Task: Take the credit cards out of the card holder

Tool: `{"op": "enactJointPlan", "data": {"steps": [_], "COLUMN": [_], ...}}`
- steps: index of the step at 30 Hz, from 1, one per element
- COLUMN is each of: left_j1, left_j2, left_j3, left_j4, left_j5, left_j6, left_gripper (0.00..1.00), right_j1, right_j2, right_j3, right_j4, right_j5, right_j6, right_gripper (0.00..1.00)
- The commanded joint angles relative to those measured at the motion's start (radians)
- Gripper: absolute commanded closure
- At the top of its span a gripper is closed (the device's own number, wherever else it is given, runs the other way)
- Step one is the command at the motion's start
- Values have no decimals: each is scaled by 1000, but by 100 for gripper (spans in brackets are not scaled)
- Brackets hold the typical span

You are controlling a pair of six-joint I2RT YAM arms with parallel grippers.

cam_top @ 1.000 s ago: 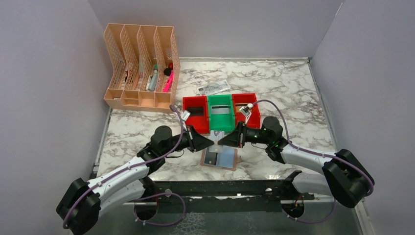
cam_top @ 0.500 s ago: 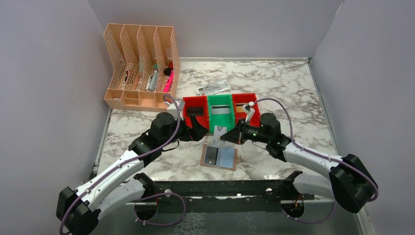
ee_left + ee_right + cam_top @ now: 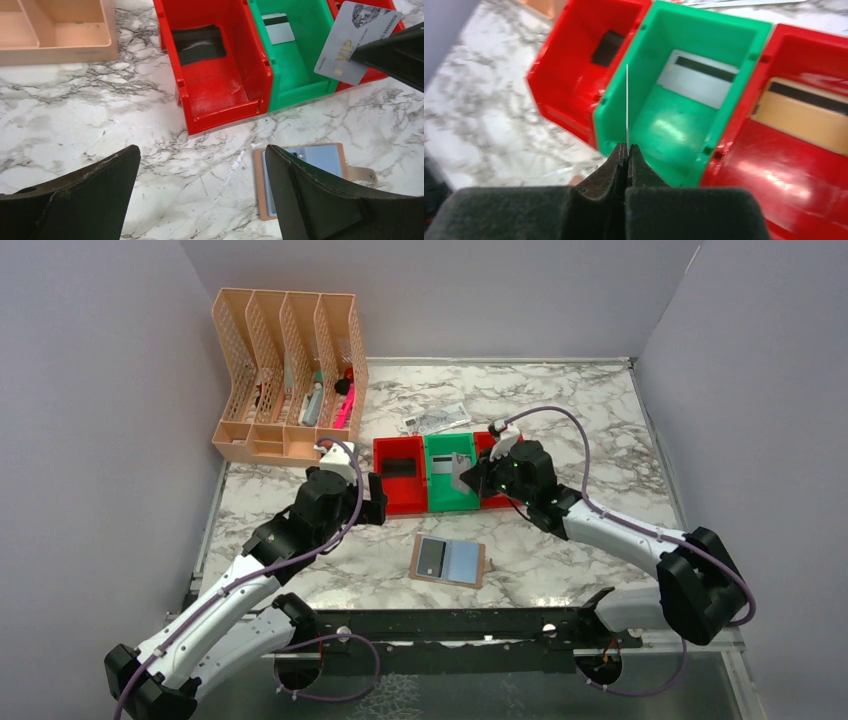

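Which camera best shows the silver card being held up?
The left wrist view: the card faces it, lettering readable. The right wrist view sees only its thin edge; the top view shows it tiny over the green bin.

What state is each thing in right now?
Left claw, open, empty.
Right claw, shut on VIP card, lifted.
Card holder, open flat, one dark card inside.
Left red bin, holds a black card.
Green bin, holds a grey card.
Right red bin, holds a gold card.
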Motion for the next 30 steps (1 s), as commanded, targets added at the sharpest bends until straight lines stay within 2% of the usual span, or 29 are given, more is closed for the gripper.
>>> {"op": "enactJointPlan", "data": {"steps": [1,5,14,19,30], "left_j1": [6,13,33,36,68], "left_j2": [-27,-28,-204,-182,-73], "left_j3": [-15,6,-42,-42,-20], "left_j4": [1,-11,7,4,-24], "left_j5": [-77,-96,-201,-196,-153], "left_j6": [82,66,32,35,32], "left_gripper": [1,1,1,1,1], "right_j1": [8,34,87,97,120], "right_j2": [67,147,300,425,541], "right_j3": [16,64,99,208,274], "right_j4": [85,128,291,236,216], "right_j5": [189,280,305,411,474], "right_j6": [-258,-455,-816,-893,-1032], "right_gripper": [98,98,97,97,96]}}
